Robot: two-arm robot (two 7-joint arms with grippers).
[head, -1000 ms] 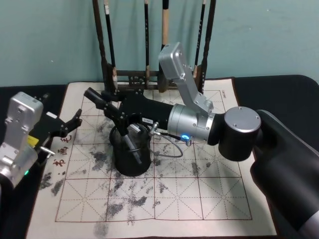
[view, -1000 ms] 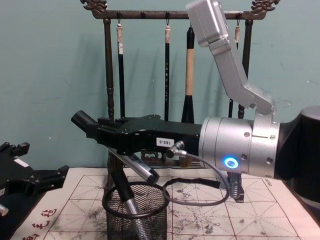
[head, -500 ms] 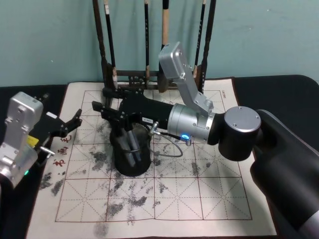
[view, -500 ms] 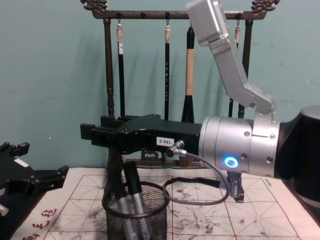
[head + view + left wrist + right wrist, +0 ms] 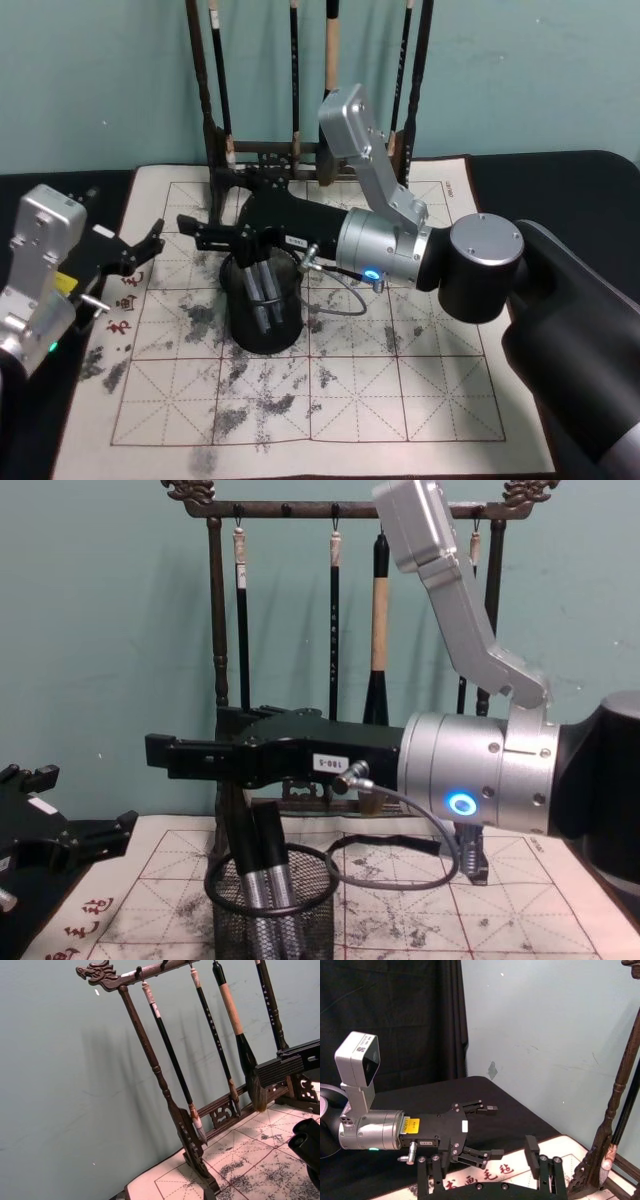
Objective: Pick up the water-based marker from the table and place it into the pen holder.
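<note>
The right gripper [image 5: 200,227] has its jaws spread apart and nothing between them; it hangs just above the rim of the pen holder [image 5: 264,320], a little toward the robot's left of it. In the chest view its black fingers [image 5: 190,757] reach flat across, above the mesh cup [image 5: 270,915]. Two markers stand inside the pen holder, leaning close together, with dark caps up and silver barrels down; the water-based marker [image 5: 272,860] is one of them, but I cannot tell which. The pen holder stands on the white mat with red grid on the table [image 5: 400,380], in front of the wooden brush rack [image 5: 300,150] where several brushes hang. The left gripper [image 5: 135,250] rests at the mat's edge, well apart from the pen holder on the robot's left, with its jaws spread and holding nothing.
</note>
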